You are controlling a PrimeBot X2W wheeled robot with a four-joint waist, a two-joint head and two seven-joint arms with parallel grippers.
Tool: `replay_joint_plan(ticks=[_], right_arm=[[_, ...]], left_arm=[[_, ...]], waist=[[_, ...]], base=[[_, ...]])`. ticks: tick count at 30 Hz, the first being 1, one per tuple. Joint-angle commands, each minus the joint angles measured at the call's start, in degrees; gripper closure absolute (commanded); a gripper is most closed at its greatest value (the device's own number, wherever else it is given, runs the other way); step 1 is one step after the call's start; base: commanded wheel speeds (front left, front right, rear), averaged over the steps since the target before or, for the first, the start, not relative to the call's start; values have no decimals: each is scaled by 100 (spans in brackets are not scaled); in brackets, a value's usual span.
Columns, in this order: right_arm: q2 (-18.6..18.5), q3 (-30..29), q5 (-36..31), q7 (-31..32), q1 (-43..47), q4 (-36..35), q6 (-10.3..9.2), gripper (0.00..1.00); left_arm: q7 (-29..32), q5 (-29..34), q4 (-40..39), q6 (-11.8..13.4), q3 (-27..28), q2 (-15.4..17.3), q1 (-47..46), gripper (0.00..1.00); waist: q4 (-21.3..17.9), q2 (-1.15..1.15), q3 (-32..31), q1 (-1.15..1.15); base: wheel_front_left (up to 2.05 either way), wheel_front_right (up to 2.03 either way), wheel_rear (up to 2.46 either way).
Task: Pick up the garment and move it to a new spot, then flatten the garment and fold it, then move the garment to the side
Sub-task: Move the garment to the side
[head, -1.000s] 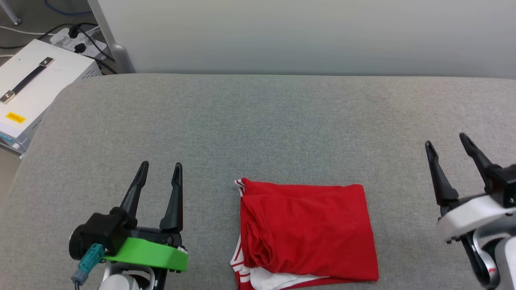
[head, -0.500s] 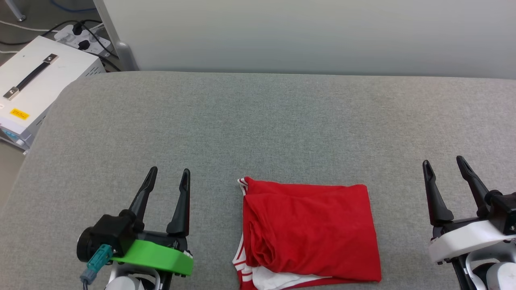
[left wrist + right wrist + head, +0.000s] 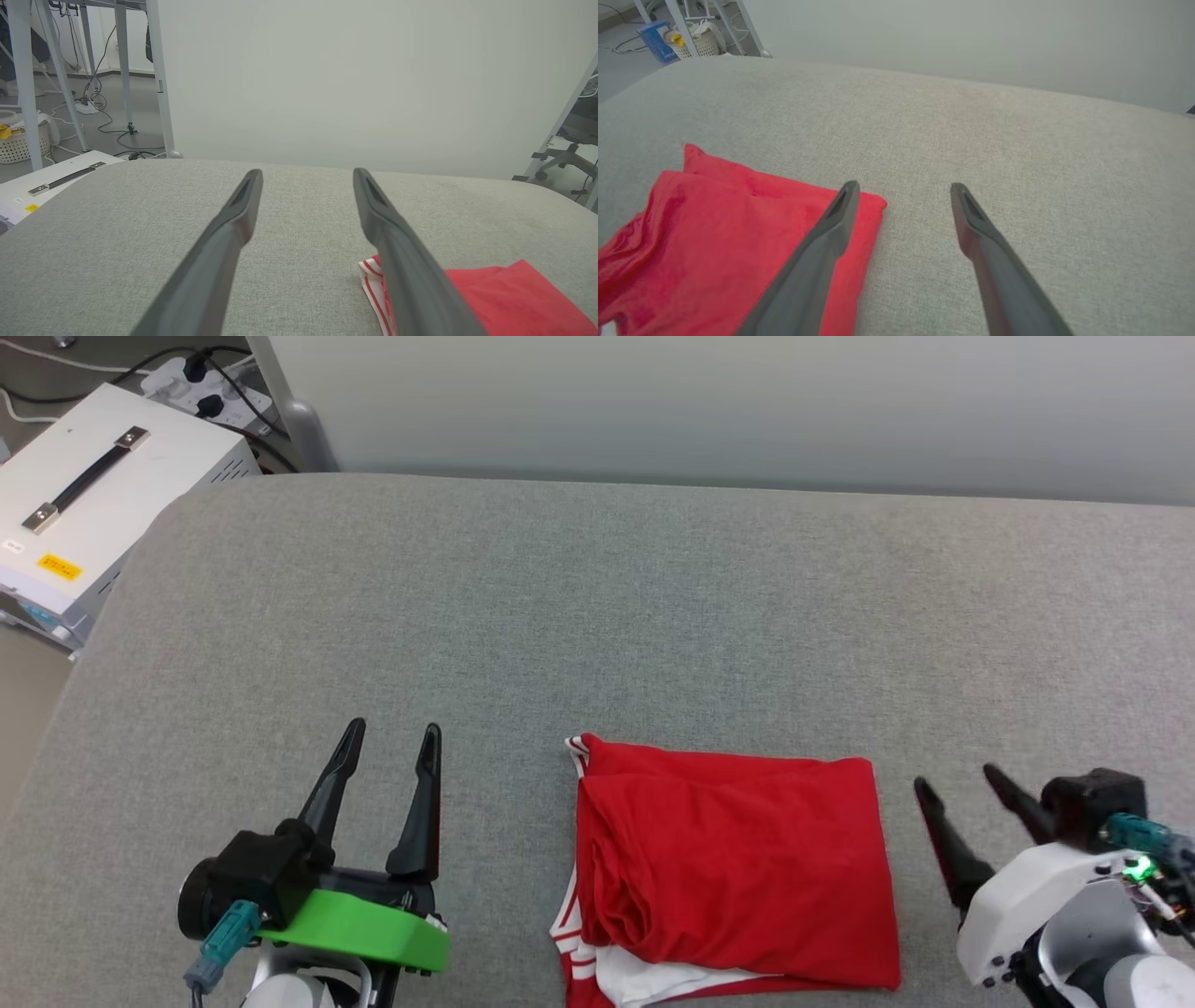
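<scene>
You had lowered the right claw (image 3: 954, 780) toward the right edge of the folded garment (image 3: 738, 868); it lay on the grey tabletop (image 3: 597, 616) near the front; the left claw (image 3: 393, 728) held station; both stood spread, empty; the sideways move likely remained.

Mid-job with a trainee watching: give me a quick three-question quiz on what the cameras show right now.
1. True or false: the left end effector is gripping the garment.
2. Where does the garment lie? A) folded on the grey padded surface, between the two end effectors; B) hanging off the surface's far edge; C) draped over the left end effector.
3. Fill in: the right end effector has its fingers ____, with nothing between them.

Key: 1 false; 2 A; 3 open.
</scene>
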Motion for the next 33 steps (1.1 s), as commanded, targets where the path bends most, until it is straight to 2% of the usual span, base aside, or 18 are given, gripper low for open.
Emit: replay_joint_plan(ticks=[1, 4, 8, 16, 23, 24, 25, 26, 27, 28, 33], right_arm=[[-20, 81, 124, 275, 132, -7, -4, 0], [-18, 201, 339, 972, 150, 26, -4, 0], [116, 160, 621, 1594, 183, 162, -4, 0], [228, 68, 642, 2065, 137, 416, -4, 0], [313, 210, 564, 2359, 168, 815, -4, 0], [309, 246, 558, 2382, 160, 867, -4, 16], [308, 274, 555, 2385, 144, 922, -4, 58], [305, 283, 543, 2370, 129, 967, -4, 68], [293, 302, 518, 2348, 108, 1017, -4, 94], [277, 327, 497, 2331, 91, 1053, -4, 100], [155, 418, 470, 2151, -38, 1075, -4, 100]], left_arm=[[-33, -28, -13, -16, -10, 21, -109, 0], [-33, -24, 4, -17, -44, 18, -172, 0], [-33, -7, 28, -17, -95, 0, -274, 0], [-33, -3, 33, -17, -136, -53, -377, 0], [-33, -9, 31, -17, -135, -79, -438, 0], [-33, -7, 36, -17, -139, -81, -444, 0], [-33, -5, 44, -17, -146, -83, -451, 0], [-33, -3, 55, -17, -156, -84, -455, 0], [-33, 4, 72, -17, -179, -77, -460, 0], [-33, 18, 84, -17, -206, -64, -467, 0], [-33, 54, 122, -17, -230, -61, -454, 0]], waist=[[74, 68, 109, 0], [152, 68, 232, 0], [296, 68, 343, 0], [555, 68, 552, 0], [697, 68, 710, 0], [706, 68, 720, 0], [715, 68, 729, 0], [721, 68, 734, 0], [727, 68, 736, 0], [729, 68, 735, 0], [656, 68, 658, 0]], base=[[0, 0, 0], [0, 0, 0], [0, 0, 0], [0, 0, 0], [0, 0, 0], [0, 0, 0], [0, 0, 0], [0, 0, 0], [0, 0, 0], [0, 0, 0], [0, 0, 0]])
